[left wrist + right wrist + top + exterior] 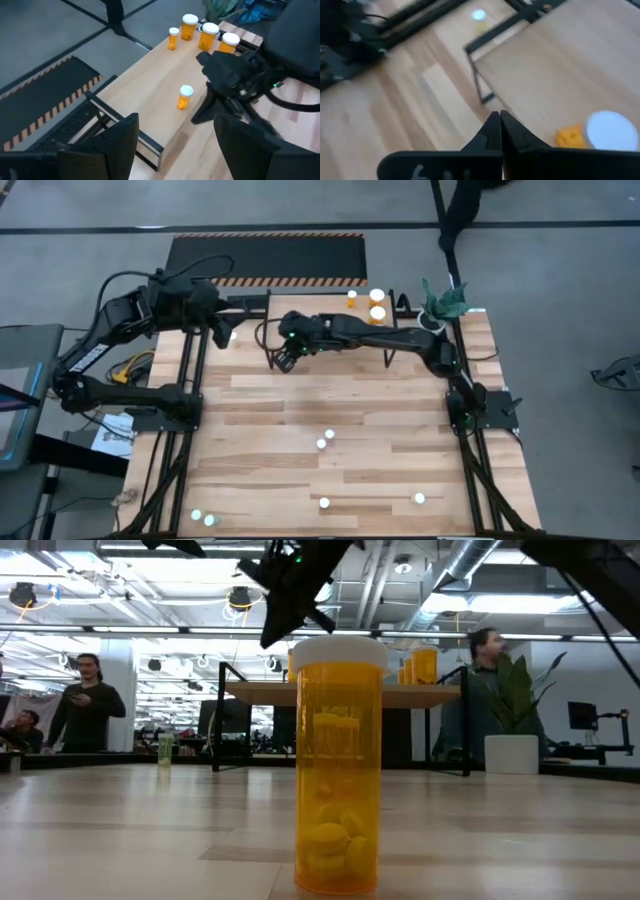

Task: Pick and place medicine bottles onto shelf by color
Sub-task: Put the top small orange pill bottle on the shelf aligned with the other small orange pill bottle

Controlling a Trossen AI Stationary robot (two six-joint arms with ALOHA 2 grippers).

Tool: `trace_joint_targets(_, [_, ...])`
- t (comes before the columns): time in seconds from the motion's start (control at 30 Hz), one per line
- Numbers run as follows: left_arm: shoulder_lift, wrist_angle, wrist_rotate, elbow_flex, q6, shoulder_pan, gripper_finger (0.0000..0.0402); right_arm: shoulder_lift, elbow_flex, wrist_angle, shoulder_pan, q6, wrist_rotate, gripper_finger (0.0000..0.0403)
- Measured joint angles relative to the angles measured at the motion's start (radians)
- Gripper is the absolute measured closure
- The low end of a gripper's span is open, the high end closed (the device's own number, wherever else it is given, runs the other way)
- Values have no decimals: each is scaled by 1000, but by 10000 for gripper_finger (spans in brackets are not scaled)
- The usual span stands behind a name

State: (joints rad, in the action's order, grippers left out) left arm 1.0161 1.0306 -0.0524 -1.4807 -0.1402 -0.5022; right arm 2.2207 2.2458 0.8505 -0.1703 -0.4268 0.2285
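Note:
The shelf (pixel 150 85) stands at the table's far edge. On its top stand a small orange medicine bottle (pixel 184 97) near the left end and several orange bottles (pixel 209 35) at the right end (pixel 377 304). My right gripper (pixel 500 125) is shut and hovers just above the shelf top beside the small bottle (pixel 600 132), touching nothing. My left gripper (pixel 175 150) is open at the shelf's left end, pointing along it with nothing between its fingers. More bottles stand on the table (pixel 325 439), one of them right in front of the low camera (pixel 338 765).
A potted plant (pixel 443 302) stands at the far right corner. Loose bottles stand near the front edge (pixel 324 503), (pixel 420 499) and at the front left corner (pixel 203 518). A striped black mat (pixel 270 255) lies on the floor behind the table. People stand in the room beyond (pixel 88 700).

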Motion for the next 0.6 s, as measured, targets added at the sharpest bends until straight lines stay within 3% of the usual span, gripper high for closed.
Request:
trace_joint_targets(0.2, [1,1,26,0,-8,-19,156,45,54,42,8,-22,96,400])
trace_joint_targets(0.6, [3,7,48,0,-38,-32,156,45,55,24,6,-54,176,400])
